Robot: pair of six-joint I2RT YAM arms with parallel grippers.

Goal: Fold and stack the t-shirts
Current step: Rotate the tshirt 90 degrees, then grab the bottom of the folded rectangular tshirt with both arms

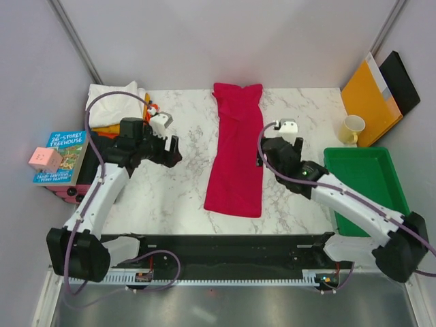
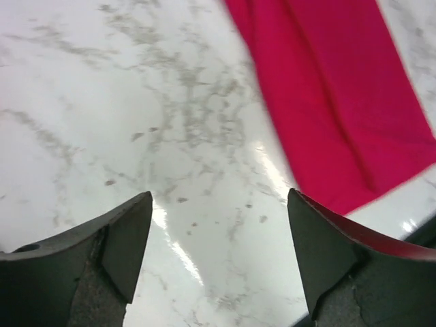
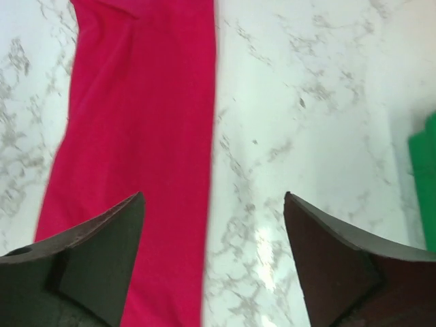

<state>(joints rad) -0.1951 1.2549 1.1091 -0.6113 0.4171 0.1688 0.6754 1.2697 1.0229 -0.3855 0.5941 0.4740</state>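
- The green tray (image 1: 359, 154) sits at the right edge of the surface (image 1: 177, 197).
- The red t-shirt (image 1: 237, 150) lies mid-surface, folded into a long strip.
- The left claw (image 2: 218, 204) and the right claw (image 3: 213, 204) flank it, both wide, gripping nothing.

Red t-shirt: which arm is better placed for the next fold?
Right arm, probably: its open jaws hang at the edge of the red t-shirt; the left arm hangs apart, over marble.

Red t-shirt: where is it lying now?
Top view: the red t-shirt lies as a long strip mid-table, between the left tool and right tool.
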